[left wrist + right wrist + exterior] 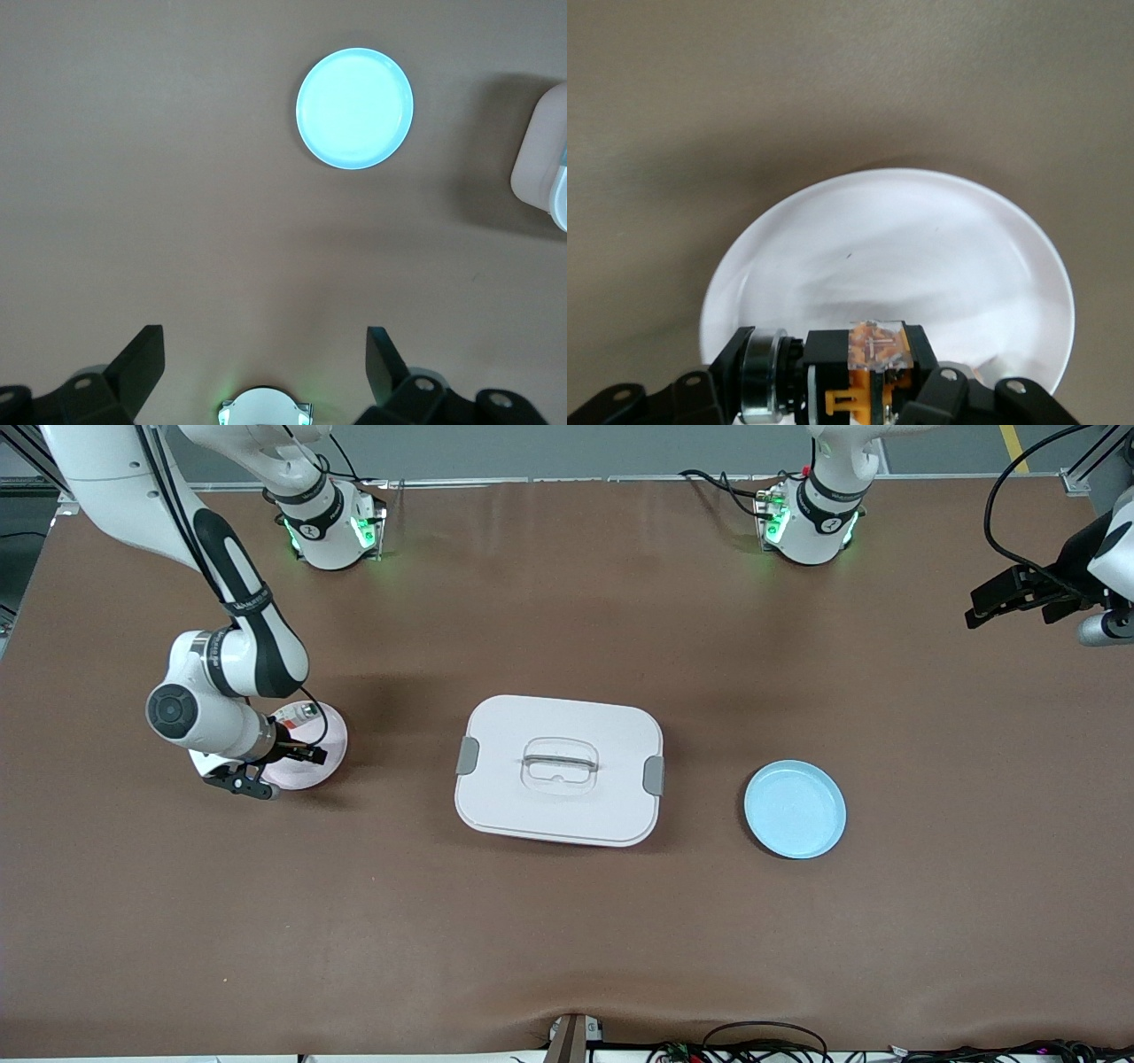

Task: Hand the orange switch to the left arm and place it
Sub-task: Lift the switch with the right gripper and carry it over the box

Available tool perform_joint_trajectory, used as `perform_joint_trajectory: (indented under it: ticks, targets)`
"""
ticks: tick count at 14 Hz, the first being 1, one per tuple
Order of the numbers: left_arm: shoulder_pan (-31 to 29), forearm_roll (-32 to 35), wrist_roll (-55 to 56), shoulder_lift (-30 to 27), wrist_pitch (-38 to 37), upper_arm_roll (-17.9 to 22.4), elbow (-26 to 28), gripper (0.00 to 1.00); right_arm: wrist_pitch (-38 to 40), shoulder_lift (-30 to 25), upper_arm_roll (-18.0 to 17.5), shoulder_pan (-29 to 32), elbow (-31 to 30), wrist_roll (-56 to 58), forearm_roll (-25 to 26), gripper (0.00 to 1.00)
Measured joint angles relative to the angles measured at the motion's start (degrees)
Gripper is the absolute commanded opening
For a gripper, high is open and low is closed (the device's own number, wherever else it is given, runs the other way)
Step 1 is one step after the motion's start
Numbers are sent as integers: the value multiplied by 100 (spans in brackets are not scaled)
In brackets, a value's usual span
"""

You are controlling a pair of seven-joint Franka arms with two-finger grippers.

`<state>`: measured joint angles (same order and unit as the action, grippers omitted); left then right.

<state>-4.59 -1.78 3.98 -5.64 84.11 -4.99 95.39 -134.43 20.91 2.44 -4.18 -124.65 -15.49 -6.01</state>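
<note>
I count two arms: the right arm (221, 664) and the left arm (1094, 571). On the tabletop (567, 939) I see one box (559, 769), one pink plate (321, 766), one light-blue plate (795, 809) and one orange switch (873, 363).

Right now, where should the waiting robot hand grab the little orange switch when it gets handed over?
Probably the middle of the orange switch, coming in from the side, jaws across it. The right end effector is already shut on the switch's two ends over the pink plate, so the middle is left free. The left end effector waits open, high over the table near its own end.
</note>
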Motion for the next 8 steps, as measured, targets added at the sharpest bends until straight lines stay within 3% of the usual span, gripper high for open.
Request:
perform_joint_trajectory:
  ticks: [3, 8]
  targets:
    - [11, -3, 0, 0, -6, -31, -1, 100, 1026, -160, -35, -82, 450, -265, -626, 0]
    - [10, -4, 0, 0, -7, -36, -74, 100, 2376, -273, -80, -673, 1458, -1945, -898, 0]
